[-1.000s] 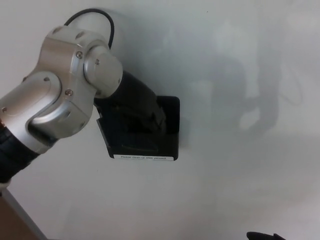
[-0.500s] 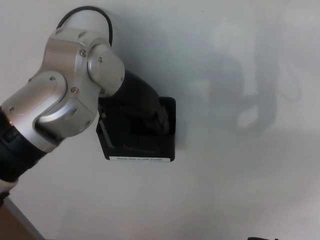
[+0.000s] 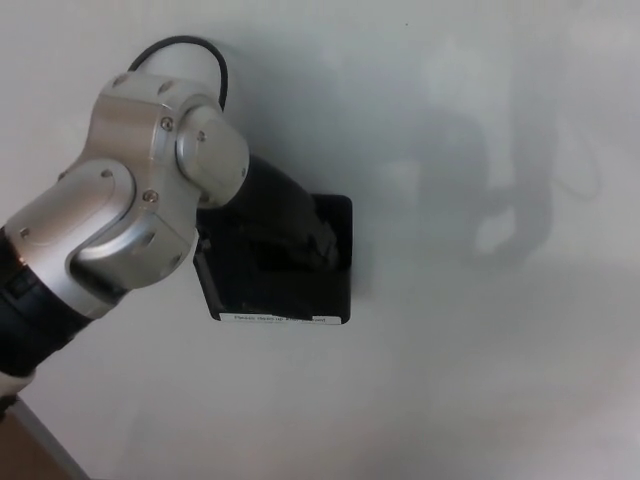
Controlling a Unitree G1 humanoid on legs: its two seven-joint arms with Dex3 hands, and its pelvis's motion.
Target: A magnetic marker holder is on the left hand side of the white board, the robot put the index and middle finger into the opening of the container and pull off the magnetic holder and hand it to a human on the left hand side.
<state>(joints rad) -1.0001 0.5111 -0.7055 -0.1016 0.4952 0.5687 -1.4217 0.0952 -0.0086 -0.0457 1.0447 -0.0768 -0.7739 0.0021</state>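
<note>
The black magnetic marker holder (image 3: 300,290) sits flat against the white board (image 3: 480,380), left of centre, with a white label strip along its lower edge. My left hand (image 3: 285,225) comes in from the left on a silver wrist joint (image 3: 150,190) and reaches into the holder's upper part. It is black against the black holder, so its grip does not show. My right hand is out of the picture.
Soft grey shadows (image 3: 500,180) fall on the board at upper right. A black cable (image 3: 185,45) loops above the wrist. A brown strip (image 3: 25,450) beyond the board's edge shows at the bottom left corner.
The view has shifted slightly. A dark tip at the bottom right edge, seen a second ago, has left the picture. My left wrist has turned a little while the hand stays at the holder.
</note>
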